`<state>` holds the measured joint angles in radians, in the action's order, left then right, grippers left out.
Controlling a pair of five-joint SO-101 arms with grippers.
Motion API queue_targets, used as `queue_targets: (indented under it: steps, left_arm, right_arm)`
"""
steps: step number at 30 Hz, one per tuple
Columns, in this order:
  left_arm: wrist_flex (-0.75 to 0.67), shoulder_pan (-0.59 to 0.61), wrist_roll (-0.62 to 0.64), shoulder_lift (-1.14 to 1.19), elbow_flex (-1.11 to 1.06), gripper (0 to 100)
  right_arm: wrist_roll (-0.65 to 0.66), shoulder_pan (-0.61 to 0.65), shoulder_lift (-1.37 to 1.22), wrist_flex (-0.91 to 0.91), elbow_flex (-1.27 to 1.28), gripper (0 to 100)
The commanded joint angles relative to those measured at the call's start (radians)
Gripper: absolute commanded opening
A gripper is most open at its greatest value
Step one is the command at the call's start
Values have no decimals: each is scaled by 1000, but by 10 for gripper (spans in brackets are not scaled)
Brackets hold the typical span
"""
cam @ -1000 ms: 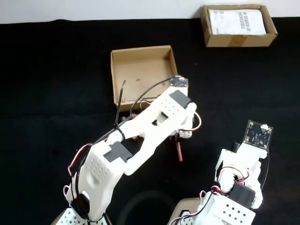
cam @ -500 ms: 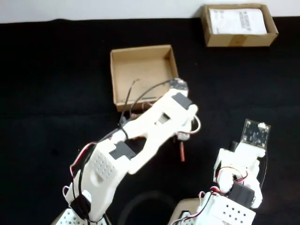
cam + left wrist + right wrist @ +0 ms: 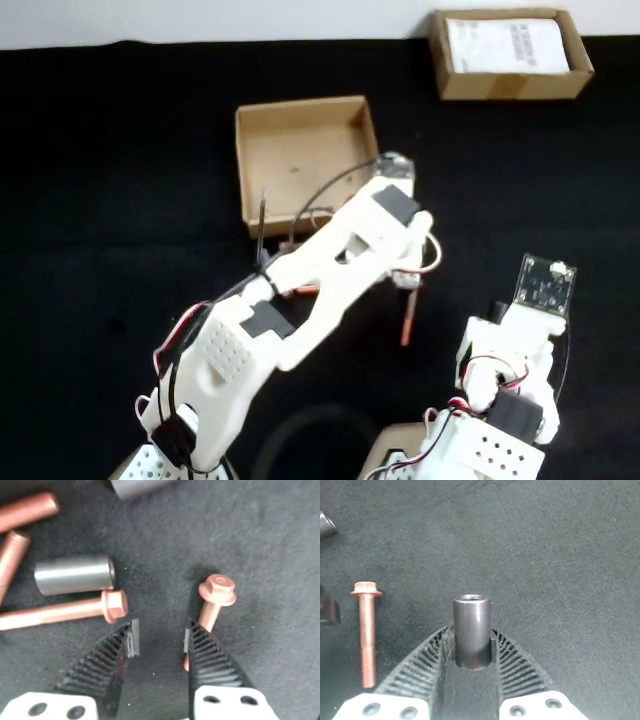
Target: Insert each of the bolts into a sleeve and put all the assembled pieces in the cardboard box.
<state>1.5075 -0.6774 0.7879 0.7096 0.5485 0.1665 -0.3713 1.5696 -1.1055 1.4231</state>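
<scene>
The task looks to be at its beginning. The cardboard box (image 3: pixel 300 165), well apart from the lone bolt (image 3: pixel 407 322), seems to have no assembled piece inside, and no bolt that I can see sits in a sleeve. The left gripper (image 3: pixel 160 636) is open and low over the cloth. The lone bolt (image 3: pixel 214 602) lies just outside one of its fingers and is partly hidden by it, not between them. The right gripper (image 3: pixel 471 639), near the lone bolt, is closed on a sleeve (image 3: pixel 472 617), whose open end points away from the wrist. So I judge that this bolt must be gripped, pushed into the held sleeve and carried to the box, and then the same for the others. Across the left gripper from the lone bolt lie a second bolt (image 3: pixel 65 614) and a loose sleeve (image 3: pixel 75 574). Further bolts and one more sleeve are cut off at the edge, so I cannot count them. In the high view the left arm (image 3: pixel 340 250) covers this group.
</scene>
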Motion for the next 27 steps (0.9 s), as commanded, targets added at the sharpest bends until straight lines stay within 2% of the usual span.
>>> queue_targets:
  steps: [1,14,22,27]
  left_arm:
    - [-18,-19,6,-5,30,168]
    - [-40,-102,8,8,54,171]
    - [-132,-54,17,81,58,171]
    - [-137,-42,15,154,59,168]
  right_arm:
    - [12,12,1,19,-38,7]
    - [11,61,-1,54,-36,7]
    - [11,56,-1,48,-36,7]
    - [11,53,-1,48,-36,7]
